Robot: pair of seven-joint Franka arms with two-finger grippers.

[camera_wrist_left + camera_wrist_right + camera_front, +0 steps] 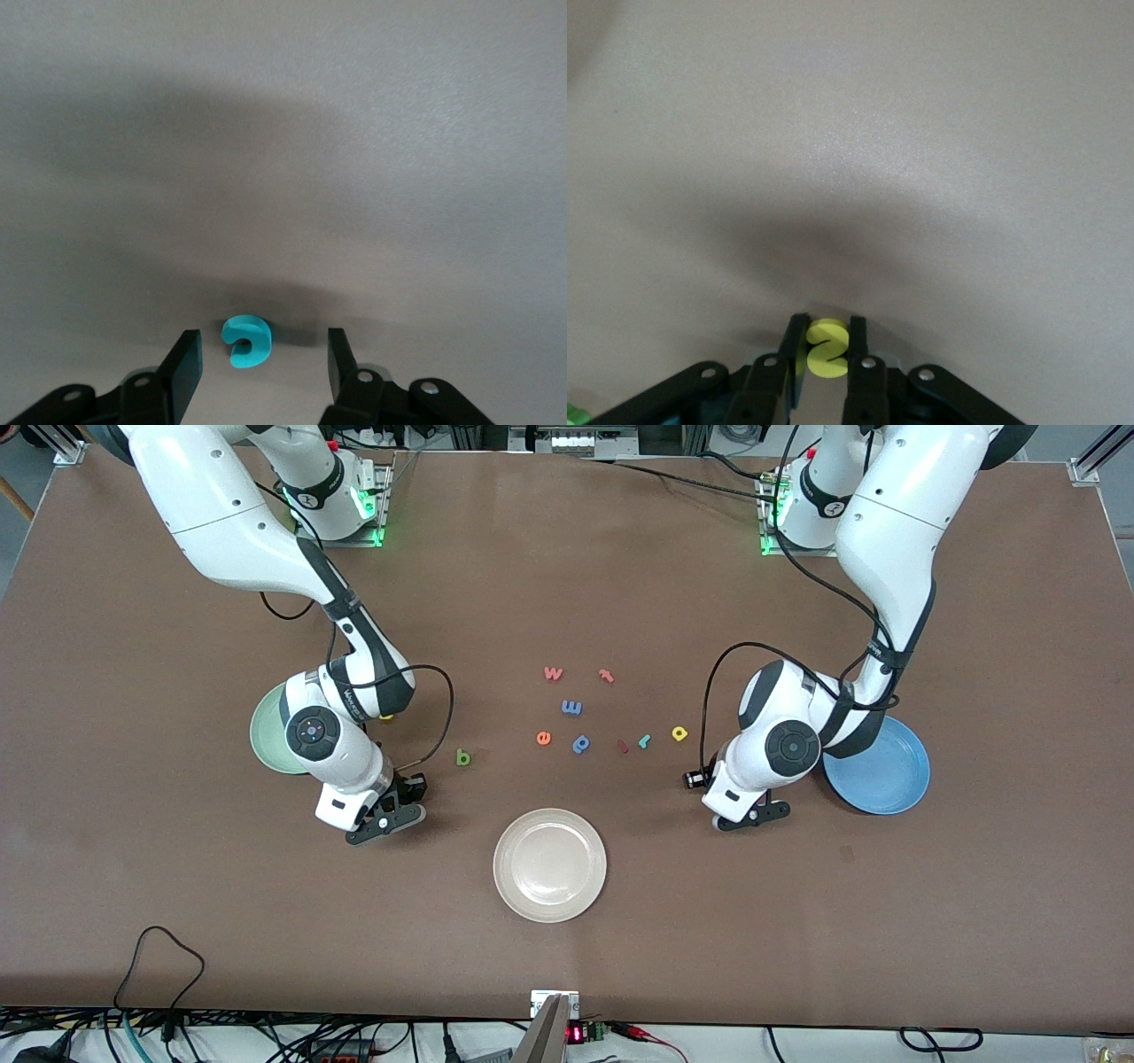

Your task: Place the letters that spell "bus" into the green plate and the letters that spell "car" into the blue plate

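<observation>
The right arm covers much of the green plate from you; the left arm overlaps the blue plate. Both wrist views cut the grippers off at the frame edge. The dark red letter is too small to read.

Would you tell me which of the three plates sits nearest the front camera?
The cream plate, lowest in the front view; the green plate and blue plate lie farther back, near the arms.
</observation>
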